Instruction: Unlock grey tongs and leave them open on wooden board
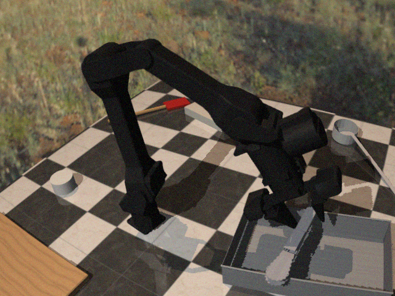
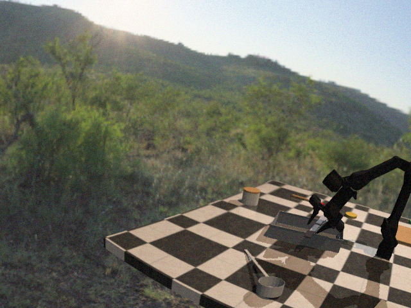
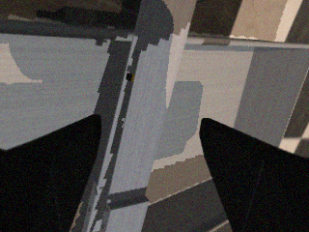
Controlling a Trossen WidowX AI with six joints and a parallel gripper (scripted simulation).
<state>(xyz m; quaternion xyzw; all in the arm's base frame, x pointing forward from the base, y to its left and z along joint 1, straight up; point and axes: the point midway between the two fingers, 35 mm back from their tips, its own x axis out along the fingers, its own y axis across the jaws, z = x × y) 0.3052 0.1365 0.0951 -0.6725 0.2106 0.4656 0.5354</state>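
The black two-fingered pincer (image 1: 285, 211) hangs half open and holds nothing, its fingers straddling the slim grey metal tongs (image 1: 292, 242) without touching them. The tongs lie across the shallow grey roasting tin (image 1: 387, 246) at the 4 o'clock corner of the checkered bench (image 1: 95, 165). The pale wooden board (image 1: 28, 261) sits well apart at 8 o'clock.

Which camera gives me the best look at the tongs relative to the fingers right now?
Wrist view: the tongs run lengthwise between the open gripper fingers, untouched. Top view shows them across the roasting tin, partly hidden by the arm. Exterior shows them tiny.
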